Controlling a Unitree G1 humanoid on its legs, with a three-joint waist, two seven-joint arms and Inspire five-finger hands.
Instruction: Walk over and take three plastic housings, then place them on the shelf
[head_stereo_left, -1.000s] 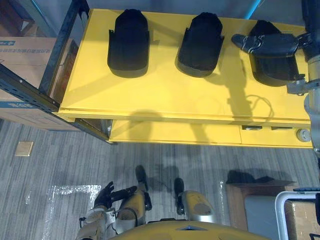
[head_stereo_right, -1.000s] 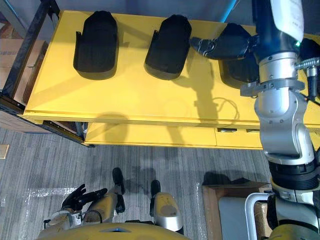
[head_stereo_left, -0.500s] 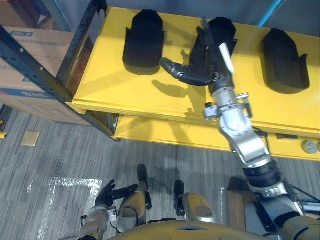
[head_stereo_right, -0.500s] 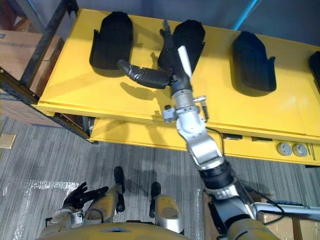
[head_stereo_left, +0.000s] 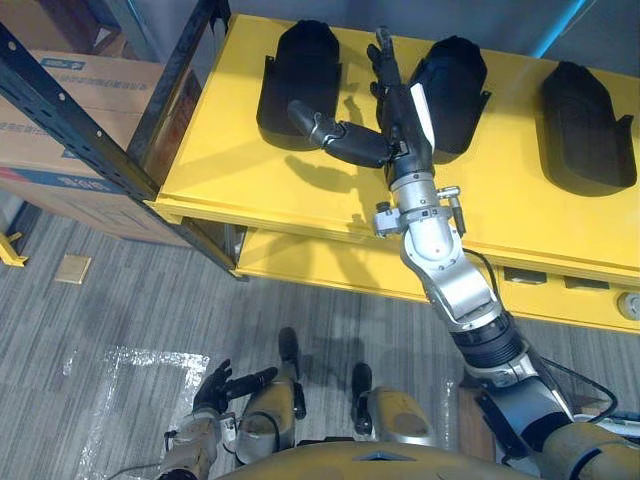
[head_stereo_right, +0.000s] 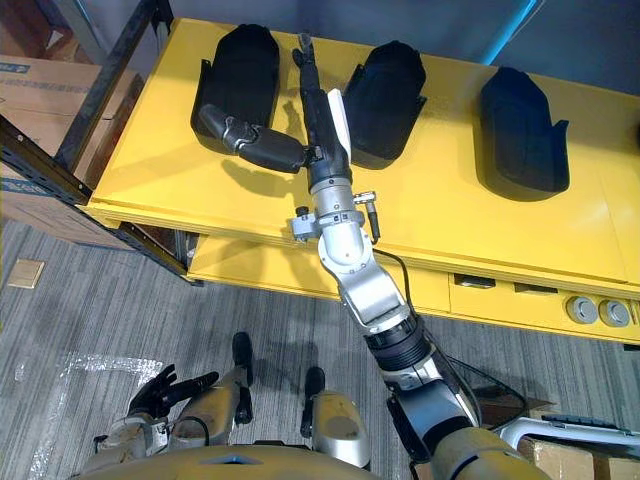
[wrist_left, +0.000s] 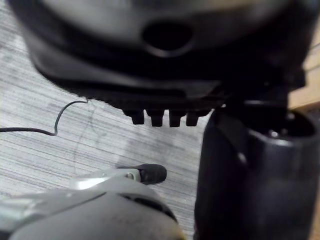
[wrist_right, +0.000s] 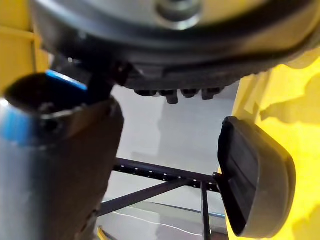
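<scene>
Three black plastic housings lie in a row on the yellow table (head_stereo_left: 290, 185): the left housing (head_stereo_left: 298, 70), the middle housing (head_stereo_left: 452, 85) and the right housing (head_stereo_left: 585, 115). My right hand (head_stereo_left: 398, 118) reaches over the table between the left and middle housings. It is open, its fingers straight and its thumb spread toward the left housing, and it holds nothing. In the right wrist view one housing (wrist_right: 255, 185) shows past the thumb (wrist_right: 60, 165). My left hand (head_stereo_left: 214, 386) hangs low over the floor, open and empty.
A dark metal rack (head_stereo_left: 95, 120) with cardboard boxes (head_stereo_left: 50, 90) stands left of the table. A lower yellow shelf runs under the table's front edge. Grey carpet lies below, with a small tan square (head_stereo_left: 73, 268) and a shiny film patch (head_stereo_left: 130, 370).
My right arm has swung left across the table, from over the right housing to between the left and middle ones. The camera has shifted. The left hand has stayed low.
</scene>
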